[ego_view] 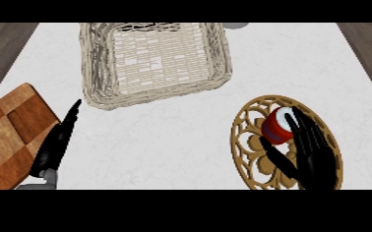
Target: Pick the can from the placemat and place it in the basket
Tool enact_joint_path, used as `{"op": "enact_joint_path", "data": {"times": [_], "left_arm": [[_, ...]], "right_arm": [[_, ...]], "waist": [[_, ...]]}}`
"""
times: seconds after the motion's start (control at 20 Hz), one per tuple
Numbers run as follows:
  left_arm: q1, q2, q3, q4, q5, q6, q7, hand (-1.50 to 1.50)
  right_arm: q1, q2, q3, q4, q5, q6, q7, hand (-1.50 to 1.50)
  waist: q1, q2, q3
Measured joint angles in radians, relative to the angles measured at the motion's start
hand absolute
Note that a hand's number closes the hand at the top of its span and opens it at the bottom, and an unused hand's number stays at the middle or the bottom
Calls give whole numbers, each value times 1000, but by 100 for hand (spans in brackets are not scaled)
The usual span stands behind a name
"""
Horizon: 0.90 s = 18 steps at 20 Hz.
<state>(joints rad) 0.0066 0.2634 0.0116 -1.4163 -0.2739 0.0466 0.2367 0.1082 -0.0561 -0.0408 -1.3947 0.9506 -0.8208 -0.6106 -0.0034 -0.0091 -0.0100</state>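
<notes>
Your right hand (316, 157) is the nearer one. It is released, with straight fingers running up the can's right side and the thumb low to its left, not curled round it. The can (276, 126) sits on the placemat (247, 120), seemingly upright with its pale top showing, touching or just beside your fingers. You need to close on it before lifting. The basket (98, 81) lies up and to the left, well apart across the worktop (167, 142). Your left hand (59, 137) rests open at the left.
</notes>
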Motion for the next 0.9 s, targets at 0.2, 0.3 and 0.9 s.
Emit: {"op": "enact_joint_path", "data": {"times": [0.2,0.3,0.9], "left_arm": [[-16,-8,4,23,-7,1,-8,0],[-12,1,10,4,1,-12,4,0],[-9,-5,14,-27,-8,-20,27,0]], "right_arm": [[-37,-18,10,17,-2,44,1,150],[-43,-22,25,27,3,55,-14,150],[-52,0,65,18,117,-32,-26,150]], "waist": [[-1,-5,-5],[0,-9,-10],[-2,-15,-18]]}}
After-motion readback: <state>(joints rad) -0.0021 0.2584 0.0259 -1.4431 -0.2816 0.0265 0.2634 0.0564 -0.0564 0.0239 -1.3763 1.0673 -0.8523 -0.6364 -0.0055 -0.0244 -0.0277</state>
